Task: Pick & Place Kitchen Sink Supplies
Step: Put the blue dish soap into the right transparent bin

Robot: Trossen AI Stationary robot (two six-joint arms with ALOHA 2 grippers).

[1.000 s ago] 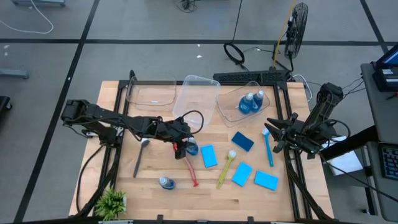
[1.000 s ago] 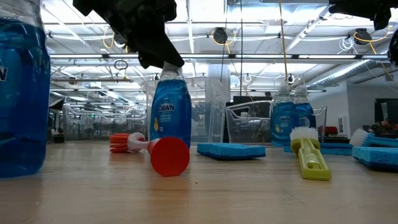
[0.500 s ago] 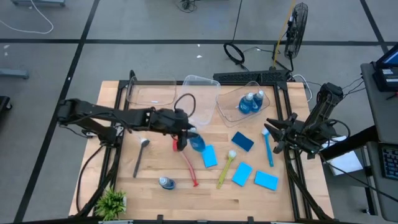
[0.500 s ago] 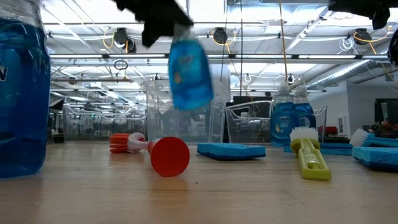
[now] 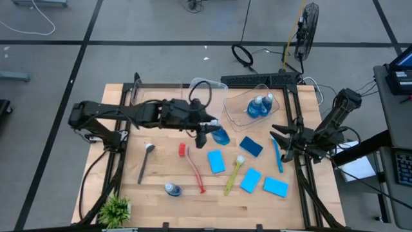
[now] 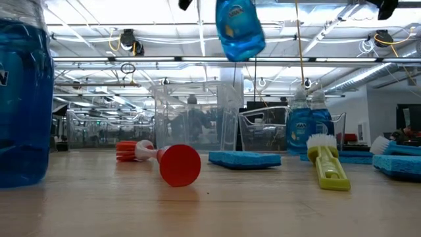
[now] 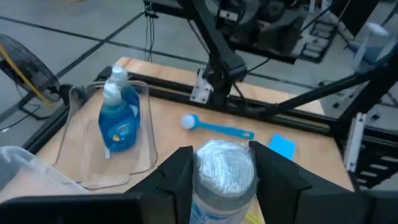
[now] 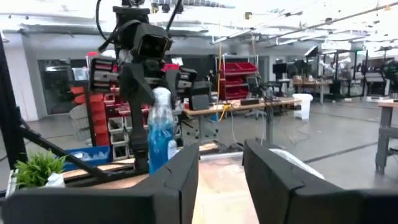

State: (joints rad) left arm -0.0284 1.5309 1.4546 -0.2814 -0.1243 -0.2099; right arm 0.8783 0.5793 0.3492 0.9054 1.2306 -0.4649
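One bottle [image 5: 221,135] hangs in your left tool [image 5: 207,129], clamped at the neck, clear of the bench [image 5: 161,174] beside the bin [image 5: 235,116] holding two more bottles [image 5: 260,106]. A fourth bottle [image 5: 172,189] stands near the red brush [image 5: 193,169]. Your right tool [image 5: 281,143] hovers over the blue brush [image 5: 277,154], fingers narrowly parted, gripping nothing

One small clear bottle of blue liquid [image 5: 220,135] hangs tilted above the table centre; two bottles [image 5: 259,106] stand far right, one [image 5: 171,189] near left. Four flat blue sponges [image 5: 215,161] and four long-handled brushes [image 5: 192,169] lie between
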